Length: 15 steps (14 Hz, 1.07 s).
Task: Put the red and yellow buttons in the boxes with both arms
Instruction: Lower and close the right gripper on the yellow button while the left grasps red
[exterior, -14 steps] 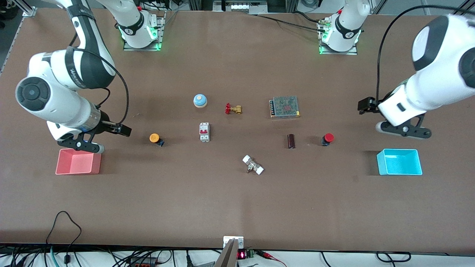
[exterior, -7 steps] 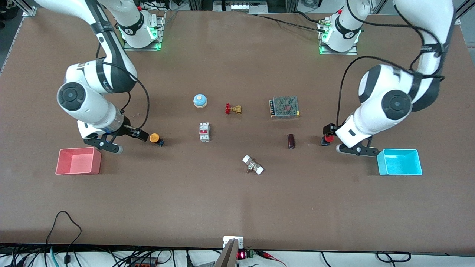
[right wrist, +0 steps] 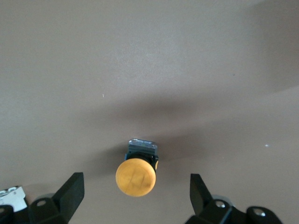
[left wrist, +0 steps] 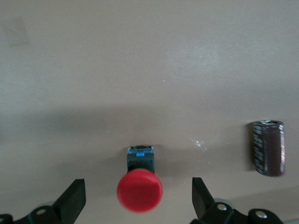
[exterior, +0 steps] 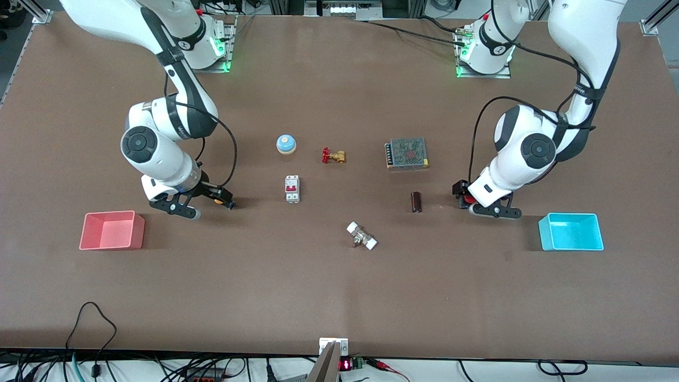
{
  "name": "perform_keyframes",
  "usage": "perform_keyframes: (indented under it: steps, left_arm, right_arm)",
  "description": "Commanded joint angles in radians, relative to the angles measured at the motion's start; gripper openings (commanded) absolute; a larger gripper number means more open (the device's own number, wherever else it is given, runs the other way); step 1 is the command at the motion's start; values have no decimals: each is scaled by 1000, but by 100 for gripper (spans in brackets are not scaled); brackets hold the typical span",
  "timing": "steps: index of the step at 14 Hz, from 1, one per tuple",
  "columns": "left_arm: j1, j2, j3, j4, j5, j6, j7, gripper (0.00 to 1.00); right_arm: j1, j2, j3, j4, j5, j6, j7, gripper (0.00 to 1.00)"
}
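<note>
The orange-yellow button [right wrist: 135, 176] stands on the table below the open fingers of my right gripper [right wrist: 135, 193], untouched. In the front view that gripper [exterior: 215, 201] covers most of the button [exterior: 218, 201]. The red button [left wrist: 139, 190] stands below the open fingers of my left gripper [left wrist: 138, 198]. In the front view the left gripper [exterior: 469, 200] is over the red button [exterior: 467, 199]. The pink-red box [exterior: 111, 213] sits toward the right arm's end and the cyan box [exterior: 570, 215] toward the left arm's end. Both are empty.
A pale-blue bell [exterior: 286, 144], a brass valve [exterior: 333, 156], a circuit breaker [exterior: 292, 188], a mesh-topped power supply [exterior: 407, 153], a dark cylinder [exterior: 416, 201] and a white-ended fitting [exterior: 362, 236] lie mid-table. The cylinder also shows in the left wrist view [left wrist: 268, 147].
Both arms have swung inward from beside their boxes and come down. Each open gripper is now above its button. The buttons have not moved.
</note>
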<state>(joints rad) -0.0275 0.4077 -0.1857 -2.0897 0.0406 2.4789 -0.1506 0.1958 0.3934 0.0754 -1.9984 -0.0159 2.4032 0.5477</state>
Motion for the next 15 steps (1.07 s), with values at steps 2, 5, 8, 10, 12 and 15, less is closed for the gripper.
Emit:
perform_keyframes:
  steps: [2, 5, 8, 10, 12, 15]
  left_arm:
    - [6, 60, 0, -29, 21, 127, -10, 100]
    - [6, 77, 2, -32, 21, 161, -10, 100]
    - [6, 74, 2, -39, 21, 161, -10, 67]
    - [8, 74, 2, -47, 21, 161, -9, 39]
    - [8, 71, 2, -47, 21, 160, -7, 26]
    - [9, 56, 5, -38, 21, 147, 0, 17]
  right_arm:
    - [10, 24, 0, -10, -33, 34, 14, 100]
    - [8, 54, 0, -10, -32, 76, 14, 100]
    - [8, 65, 0, -10, -32, 82, 15, 100]
    - [8, 74, 0, -10, -32, 82, 15, 100]
    - [8, 76, 0, -10, -32, 79, 15, 100]
    - [10, 76, 1, -10, -32, 73, 15, 100]
